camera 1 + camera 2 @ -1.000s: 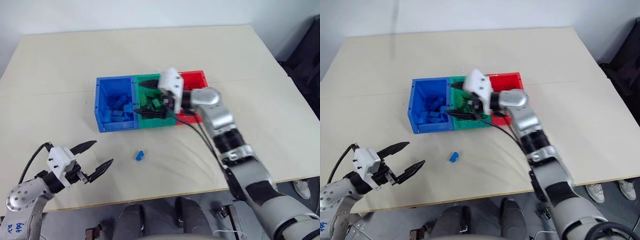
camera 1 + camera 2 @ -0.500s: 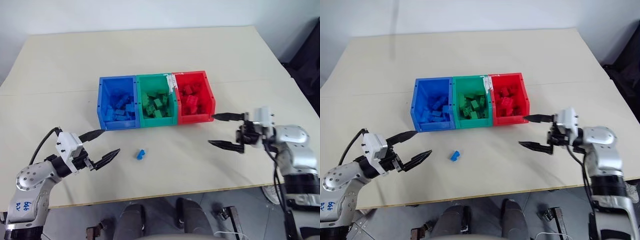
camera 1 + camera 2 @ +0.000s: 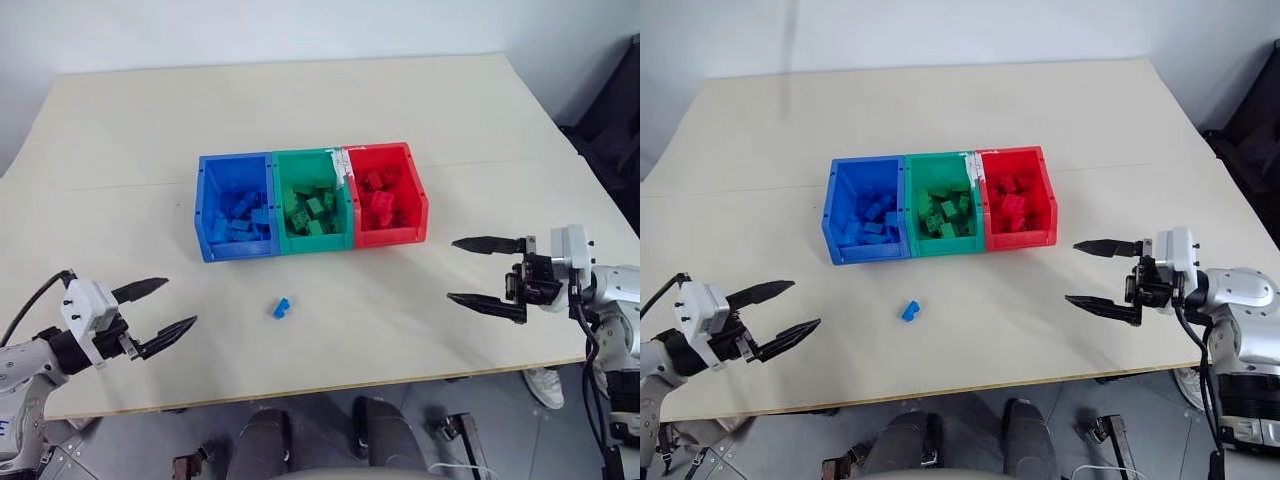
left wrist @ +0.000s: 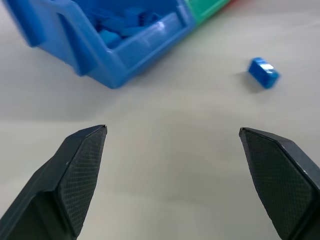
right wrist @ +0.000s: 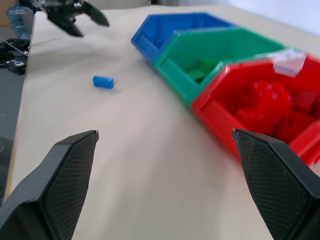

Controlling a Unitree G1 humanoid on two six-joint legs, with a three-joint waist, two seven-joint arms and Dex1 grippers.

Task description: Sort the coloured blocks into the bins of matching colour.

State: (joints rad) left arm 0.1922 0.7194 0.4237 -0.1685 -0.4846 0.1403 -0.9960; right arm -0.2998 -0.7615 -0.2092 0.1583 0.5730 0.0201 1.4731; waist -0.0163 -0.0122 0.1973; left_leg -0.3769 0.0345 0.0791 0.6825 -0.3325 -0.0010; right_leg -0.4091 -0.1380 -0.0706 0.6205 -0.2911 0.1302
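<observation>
A single blue block (image 3: 281, 308) lies loose on the pale matte desk (image 3: 300, 100), a small hard plastic brick with a studded face, glossy and sharp-edged. It sits at about six o'clock from the row of bins, near the blue bin (image 3: 233, 206) and apart from it. The three bins are moulded plastic boxes with sloped open fronts, touching side by side: blue at nine o'clock, the green bin (image 3: 312, 201) in the middle, the red bin (image 3: 386, 193) at three o'clock. Each holds a heap of bricks in its own colour. The left gripper (image 3: 155, 310) hovers over the desk's near edge at nine o'clock from the block, jaws spread and empty. The right gripper (image 3: 485, 272) hangs at three o'clock, jaws likewise released, its fingers (image 5: 65, 175) black and cross-hatched.
</observation>
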